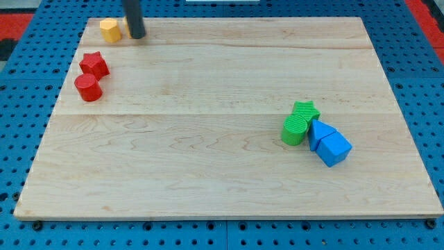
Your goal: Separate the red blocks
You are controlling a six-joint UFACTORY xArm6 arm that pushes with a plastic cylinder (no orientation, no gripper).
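While you look over the pale wooden board (229,173), note its smooth planks with faint grain, lying on a blue pegboard surface (416,83). At the upper left of the frame you have two red blocks: a star-shaped one (94,64) and, just below and touching it, a cylinder (88,87). My tip (137,36) is a plain dark rod with nothing to open or close; it stands at the top left, above and to the right of the red pair, near but apart from them. Just left of the tip sits one yellow block (109,30), with a second yellow piece mostly hidden behind the rod. At the right you see two ribbed green blocks, a star (305,110) and a cylinder (294,130), touching two blue blocks (320,130) (334,148).
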